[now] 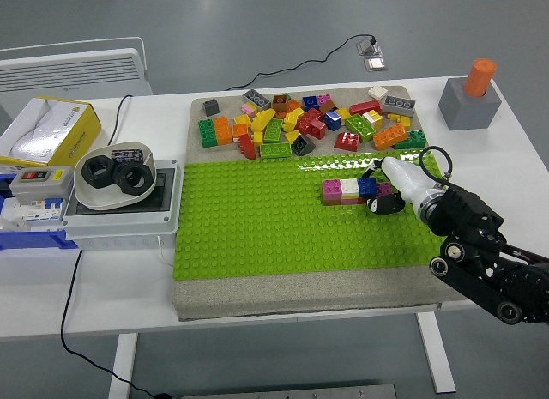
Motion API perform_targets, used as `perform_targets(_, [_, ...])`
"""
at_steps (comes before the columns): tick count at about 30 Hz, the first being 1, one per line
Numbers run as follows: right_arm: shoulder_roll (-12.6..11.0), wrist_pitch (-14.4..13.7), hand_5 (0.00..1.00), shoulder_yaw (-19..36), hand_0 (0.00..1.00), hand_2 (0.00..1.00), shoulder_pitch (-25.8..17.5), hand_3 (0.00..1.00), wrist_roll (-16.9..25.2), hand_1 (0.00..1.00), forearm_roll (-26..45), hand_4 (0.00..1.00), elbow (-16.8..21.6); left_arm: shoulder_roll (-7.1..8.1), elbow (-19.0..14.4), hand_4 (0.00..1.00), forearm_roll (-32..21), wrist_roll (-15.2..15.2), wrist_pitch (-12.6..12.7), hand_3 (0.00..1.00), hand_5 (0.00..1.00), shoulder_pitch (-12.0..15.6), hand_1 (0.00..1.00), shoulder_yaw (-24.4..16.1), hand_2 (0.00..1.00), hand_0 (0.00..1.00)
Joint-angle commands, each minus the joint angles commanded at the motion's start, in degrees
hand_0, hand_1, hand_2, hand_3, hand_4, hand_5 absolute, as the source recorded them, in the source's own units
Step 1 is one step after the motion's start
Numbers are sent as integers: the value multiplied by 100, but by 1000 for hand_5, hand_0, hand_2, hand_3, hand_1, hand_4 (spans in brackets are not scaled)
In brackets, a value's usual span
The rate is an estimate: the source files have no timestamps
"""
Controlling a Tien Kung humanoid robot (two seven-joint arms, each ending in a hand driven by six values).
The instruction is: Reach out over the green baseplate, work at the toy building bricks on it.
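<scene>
Head view shows your right hand (383,193) at the right end of the short brick row (352,191) on the green baseplate (257,236), its grip unreadable, so next you probably press that end brick down squarely.

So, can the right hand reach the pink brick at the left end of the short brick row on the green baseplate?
Probably yes. The right hand is already at the row's right end, and the pink brick sits at the row's left end, with only open green baseplate around.
</scene>
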Motion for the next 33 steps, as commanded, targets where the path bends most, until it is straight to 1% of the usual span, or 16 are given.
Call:
perform_targets(11, [-4,-2,124,-17,861,894,-7,769,6,852,17,690,3,-12,-4,998,6,7,11,974,998,16,571,-4,744,642])
perform_targets(22, [4,-21,128,-39,862,894,-8,776,16,852,33,691,-16,-19,-8,998,23,16,16,974,998,28,571,-11,743,641])
perform_targets(23, [5,-22,143,-36,862,896,-9,787,16,853,33,713,-17,-18,-8,998,27,17,15,975,998,28,571,-12,744,642])
perform_targets(33, [14,-24,156,-5,862,896,-2,789,15,850,1,728,-8,-6,-5,998,44,18,1,975,998,20,571,-18,744,642])
